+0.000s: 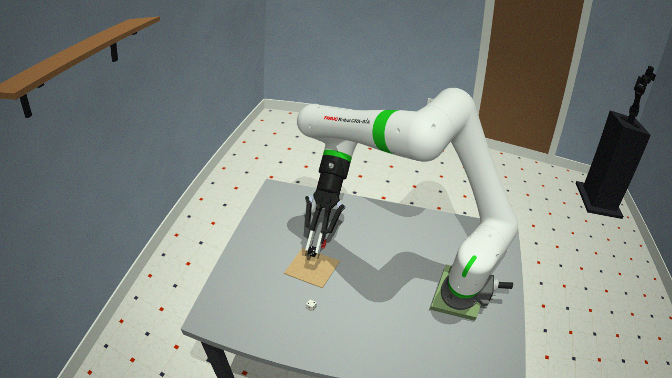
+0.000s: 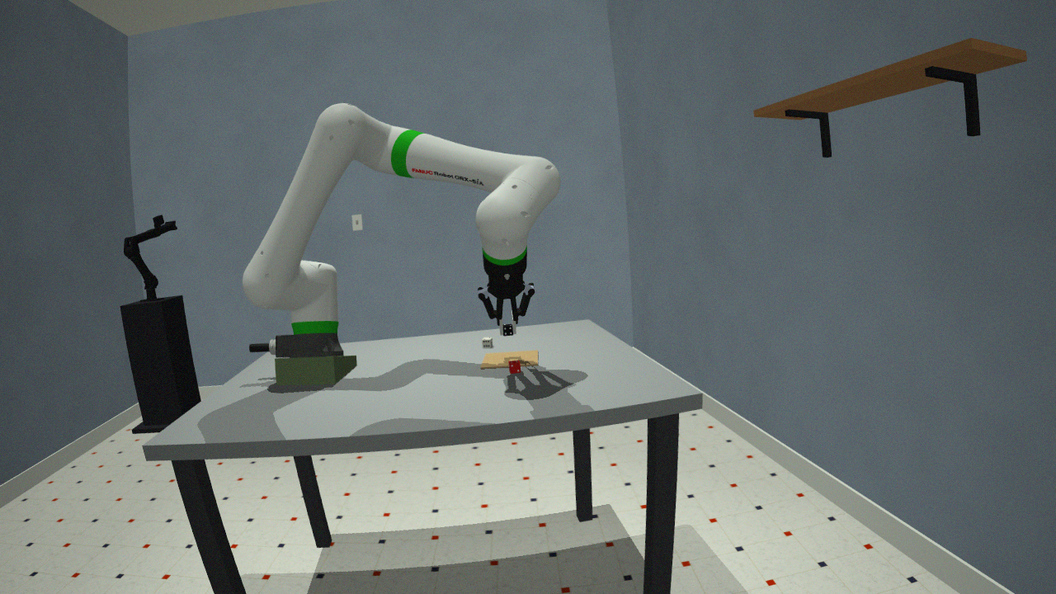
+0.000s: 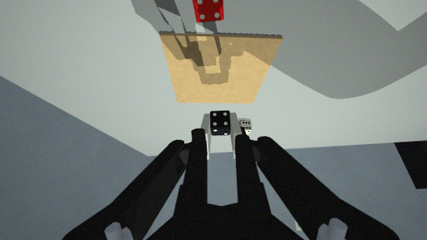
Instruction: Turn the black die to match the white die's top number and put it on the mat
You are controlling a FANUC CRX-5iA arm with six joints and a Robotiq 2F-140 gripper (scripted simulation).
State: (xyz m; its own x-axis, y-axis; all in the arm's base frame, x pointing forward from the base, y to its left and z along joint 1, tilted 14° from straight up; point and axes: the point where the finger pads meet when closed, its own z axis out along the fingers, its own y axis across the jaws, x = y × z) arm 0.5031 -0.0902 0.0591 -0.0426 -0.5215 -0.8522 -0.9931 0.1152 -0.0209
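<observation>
My gripper (image 1: 312,253) (image 2: 506,330) (image 3: 220,123) is shut on the black die (image 1: 312,251) (image 2: 506,329) (image 3: 220,122) and holds it in the air above the table. The wrist view shows four pips on one black face. The gripper leans. The tan mat (image 1: 310,278) (image 2: 490,362) (image 3: 217,94) lies flat on the table. The white die (image 1: 311,305) (image 2: 486,342) (image 3: 245,125) sits flat off the mat; one side shows six pips. Its top seems to show two, but is small. The red die (image 1: 323,244) (image 2: 514,366) (image 3: 209,11) is beside the mat, on the opposite side from the white die.
The grey table (image 1: 253,291) (image 2: 627,391) bears the arm's green base block (image 1: 439,303) (image 2: 302,370). A wall shelf (image 1: 80,53) (image 2: 886,81) and a black pedestal (image 1: 615,164) (image 2: 158,361) stand away from the table.
</observation>
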